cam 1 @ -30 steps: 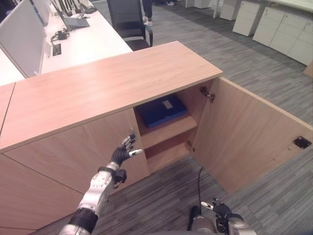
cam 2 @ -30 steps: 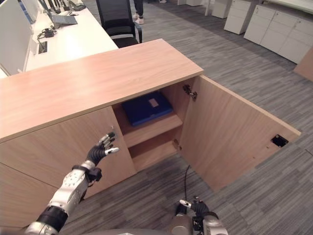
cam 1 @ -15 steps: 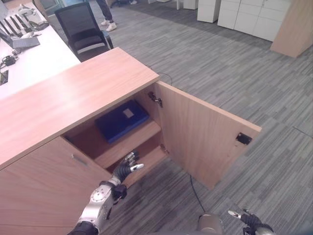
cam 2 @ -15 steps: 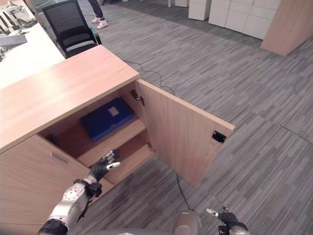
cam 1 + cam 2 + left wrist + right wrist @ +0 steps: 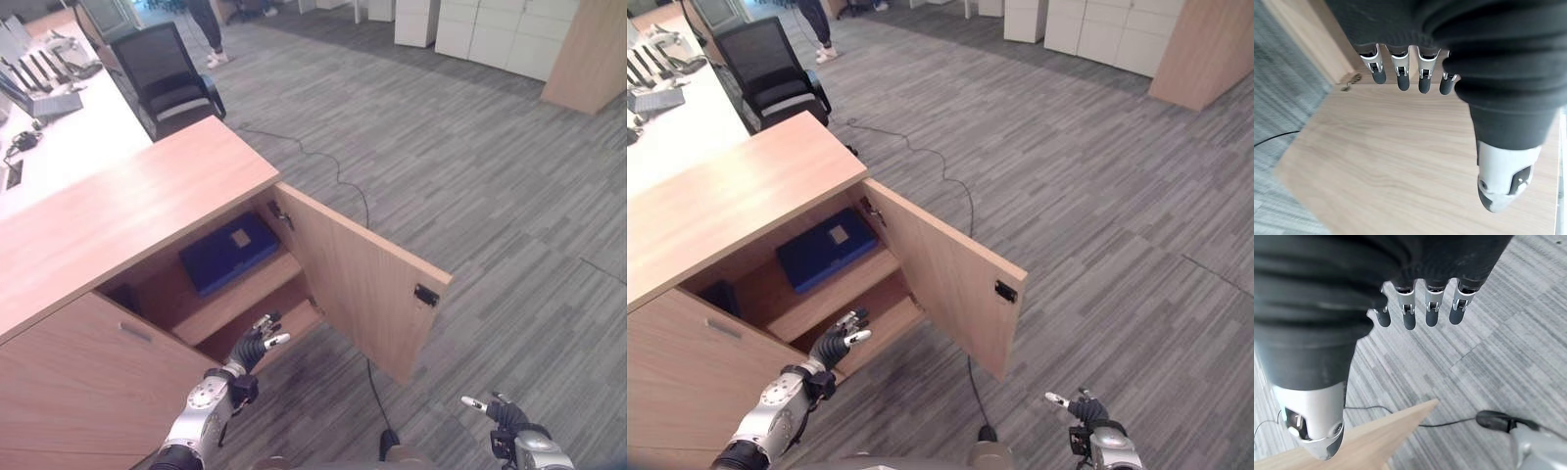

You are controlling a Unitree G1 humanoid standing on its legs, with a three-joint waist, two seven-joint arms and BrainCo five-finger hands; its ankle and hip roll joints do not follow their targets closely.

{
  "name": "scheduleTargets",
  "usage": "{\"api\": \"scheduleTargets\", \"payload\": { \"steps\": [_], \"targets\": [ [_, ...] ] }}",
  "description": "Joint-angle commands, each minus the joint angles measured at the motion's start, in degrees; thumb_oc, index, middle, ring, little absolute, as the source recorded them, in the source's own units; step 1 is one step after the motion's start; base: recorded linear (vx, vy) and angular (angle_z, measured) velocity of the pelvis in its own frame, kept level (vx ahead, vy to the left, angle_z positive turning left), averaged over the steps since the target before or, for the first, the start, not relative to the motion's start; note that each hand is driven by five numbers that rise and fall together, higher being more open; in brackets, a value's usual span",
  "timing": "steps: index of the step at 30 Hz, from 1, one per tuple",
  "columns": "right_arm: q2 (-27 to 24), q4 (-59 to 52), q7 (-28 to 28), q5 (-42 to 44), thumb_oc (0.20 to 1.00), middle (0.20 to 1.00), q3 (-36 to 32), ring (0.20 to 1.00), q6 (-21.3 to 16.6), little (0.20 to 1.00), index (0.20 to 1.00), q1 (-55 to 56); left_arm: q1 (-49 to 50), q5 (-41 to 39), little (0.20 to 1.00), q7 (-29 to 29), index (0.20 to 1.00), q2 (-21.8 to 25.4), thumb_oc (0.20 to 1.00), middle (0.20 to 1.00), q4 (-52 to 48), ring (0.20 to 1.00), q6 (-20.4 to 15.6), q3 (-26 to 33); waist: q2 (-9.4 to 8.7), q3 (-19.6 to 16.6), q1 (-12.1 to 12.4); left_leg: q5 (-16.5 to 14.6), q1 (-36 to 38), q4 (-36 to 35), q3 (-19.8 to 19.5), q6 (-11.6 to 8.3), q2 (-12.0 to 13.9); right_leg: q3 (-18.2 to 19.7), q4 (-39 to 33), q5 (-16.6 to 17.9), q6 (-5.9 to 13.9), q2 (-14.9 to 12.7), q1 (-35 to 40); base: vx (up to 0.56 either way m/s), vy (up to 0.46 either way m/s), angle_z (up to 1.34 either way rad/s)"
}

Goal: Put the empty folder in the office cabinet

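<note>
A dark blue folder [image 5: 229, 252] lies flat on the upper shelf inside the wooden office cabinet [image 5: 127, 215]. The cabinet's right door [image 5: 364, 284] stands swung wide open. My left hand [image 5: 255, 343] hovers open in front of the lower shelf [image 5: 884, 328], below the folder and apart from it, holding nothing. In the left wrist view its fingers [image 5: 1400, 73] are straight before bare wood. My right hand [image 5: 1083, 409] hangs low over the carpet at the lower right, fingers relaxed and empty.
The closed left door [image 5: 88, 382] of the cabinet is beside my left arm. A white desk [image 5: 59, 147] with devices and a black office chair [image 5: 171, 78] stand behind the cabinet. A person's legs [image 5: 211, 24] show at the back. White cabinets [image 5: 490, 34] line the far wall.
The camera has swung to the right, so the cabinet has shifted left in view. My left hand stays open near the lower shelf. The folder has not moved.
</note>
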Motion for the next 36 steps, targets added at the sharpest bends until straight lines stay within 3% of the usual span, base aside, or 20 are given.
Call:
{"api": "scheduleTargets", "payload": {
  "steps": [1, 10, 19, 27, 33, 36],
  "targets": [
    [0.8, 0.4, 0.5, 2.3, 1.000, 1.000, 1.3, 1.000, -1.2, 1.000, 1.000, -1.4, -0.1, -0.4, 1.000, -0.2, 1.000, 2.1, 1.000, 1.000, -4.0, 1.000, -3.2, 1.7, 0.26, 0.1, 0.3, -3.2, -2.1, 4.3, 0.0, 1.47, 1.6, -0.1, -2.6, -3.1, 9.04, -4.6, 3.3, 0.10, -0.021, -0.25],
    [0.7, -0.1, 0.1, 4.0, 1.000, 1.000, -0.2, 1.000, -2.0, 1.000, 1.000, -2.4, 2.3, -0.1, 1.000, 0.1, 1.000, 2.2, 1.000, 1.000, -4.0, 1.000, -3.0, 3.2, 0.83, -1.1, 0.6, -3.1, 4.6, -4.2, -1.4, 1.17, 1.0, -1.9, -2.7, -3.6, 9.04, -3.9, 5.9, 0.07, 0.012, 0.00],
    [-5.1, -0.9, -1.2, 6.9, 1.000, 1.000, -2.2, 1.000, -2.7, 1.000, 1.000, -10.5, 3.5, 0.3, 1.000, -0.6, 1.000, 3.8, 1.000, 1.000, -4.2, 1.000, -2.6, 2.8, 0.49, -2.4, 2.5, -3.6, 7.0, -7.5, -2.1, 1.53, 0.8, -2.9, -2.6, -3.7, 9.74, -4.0, 6.7, 0.02, 0.019, 0.08],
    [-14.5, 3.9, -2.9, 12.8, 1.000, 1.000, -4.4, 1.000, -4.2, 1.000, 1.000, -22.7, 2.9, -0.6, 1.000, -1.7, 1.000, 6.3, 1.000, 1.000, -5.1, 1.000, -2.4, 0.3, -0.51, -3.3, 4.6, -4.0, 7.9, -8.8, -3.2, 1.73, 0.6, -3.7, -2.6, -3.8, 10.11, -4.2, 7.4, 0.01, 0.015, 0.07],
    [-16.0, 3.7, -2.3, 13.2, 1.000, 1.000, -2.3, 1.000, -4.3, 1.000, 1.000, -26.1, 3.3, -0.3, 1.000, -1.9, 1.000, 7.0, 1.000, 1.000, -4.5, 1.000, -2.2, 0.1, -0.96, -3.6, 5.1, -4.2, 7.9, -9.0, -3.5, 1.80, 0.5, -3.8, -2.6, -3.6, 10.27, -4.3, 7.4, -0.01, 0.009, 0.02],
    [-13.5, 2.8, -1.2, 11.6, 1.000, 1.000, 0.4, 1.000, -4.0, 1.000, 1.000, -26.9, 4.9, 0.1, 1.000, -2.0, 1.000, 7.3, 1.000, 1.000, -4.4, 1.000, -2.0, 0.6, -0.92, -3.7, 5.5, -4.4, 8.1, -9.1, -3.3, 1.92, 0.5, -3.9, -2.6, -3.4, 10.30, -4.3, 7.2, -0.01, 0.002, -0.01]
  ]
}}
